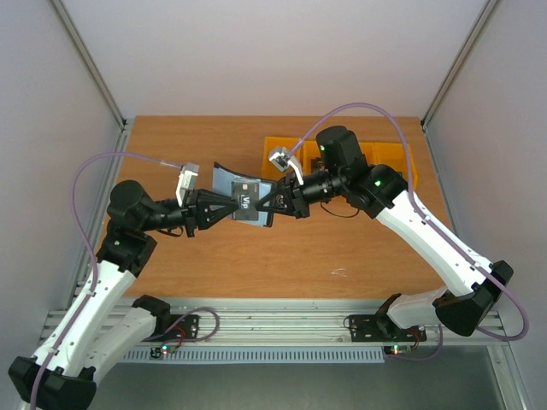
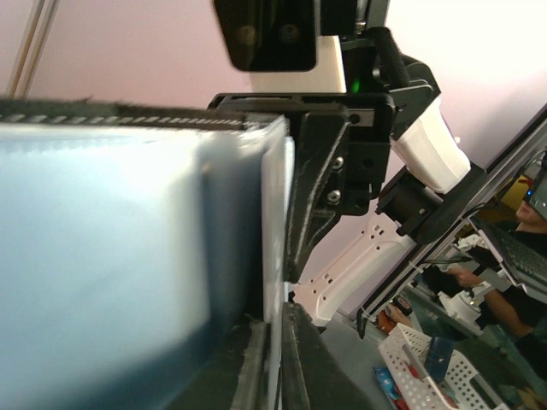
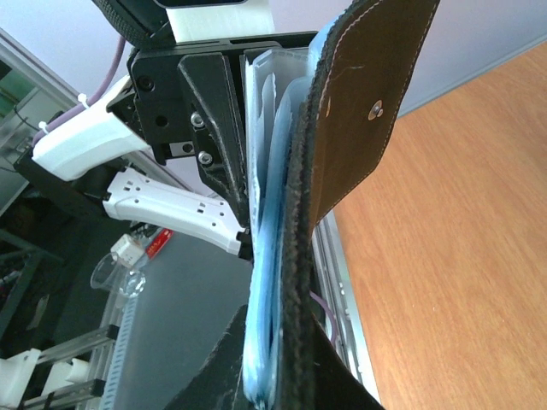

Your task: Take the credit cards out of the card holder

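Note:
The card holder (image 1: 229, 181) hangs open above the table's middle, held between both arms, its grey-blue inner face showing. A dark credit card (image 1: 248, 205) with white lettering lies against it. My left gripper (image 1: 229, 207) is shut on the holder's left side. In the left wrist view the left gripper (image 2: 280, 342) pinches a thin pale leaf beside the blurred blue face of the card holder (image 2: 102, 239). My right gripper (image 1: 267, 203) is shut on the right side. In the right wrist view the right gripper (image 3: 286, 359) clamps the black edge and blue sleeves of the card holder (image 3: 359, 102).
Yellow bins (image 1: 282, 149) stand at the back of the wooden table (image 1: 214, 265), partly behind the right arm, with another yellow bin (image 1: 389, 154) further right. White walls close in both sides.

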`<action>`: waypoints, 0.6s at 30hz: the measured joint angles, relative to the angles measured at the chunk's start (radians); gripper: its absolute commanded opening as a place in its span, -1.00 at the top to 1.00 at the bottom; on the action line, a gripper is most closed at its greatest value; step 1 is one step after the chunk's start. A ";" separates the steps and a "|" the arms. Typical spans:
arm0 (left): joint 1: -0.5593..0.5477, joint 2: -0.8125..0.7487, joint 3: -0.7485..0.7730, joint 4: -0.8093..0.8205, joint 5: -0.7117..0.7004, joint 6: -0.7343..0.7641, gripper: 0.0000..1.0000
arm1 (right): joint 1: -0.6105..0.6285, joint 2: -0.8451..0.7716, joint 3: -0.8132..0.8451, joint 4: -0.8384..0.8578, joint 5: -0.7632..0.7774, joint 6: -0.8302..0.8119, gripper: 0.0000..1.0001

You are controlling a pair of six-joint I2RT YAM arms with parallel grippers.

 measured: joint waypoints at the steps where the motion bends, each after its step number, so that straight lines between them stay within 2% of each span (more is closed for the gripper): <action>1: 0.002 0.000 0.001 -0.002 0.001 0.001 0.99 | -0.001 -0.003 0.000 0.000 0.000 -0.001 0.98; 11: 0.005 -0.004 0.002 -0.008 0.014 0.002 1.00 | 0.000 -0.003 0.002 -0.014 -0.005 -0.020 0.87; 15: 0.006 -0.004 0.002 -0.009 0.014 0.003 0.85 | 0.000 -0.003 0.002 -0.015 -0.005 -0.025 0.89; 18: 0.012 -0.005 0.002 -0.013 0.014 -0.002 0.81 | -0.007 -0.003 0.005 -0.032 -0.011 -0.027 0.89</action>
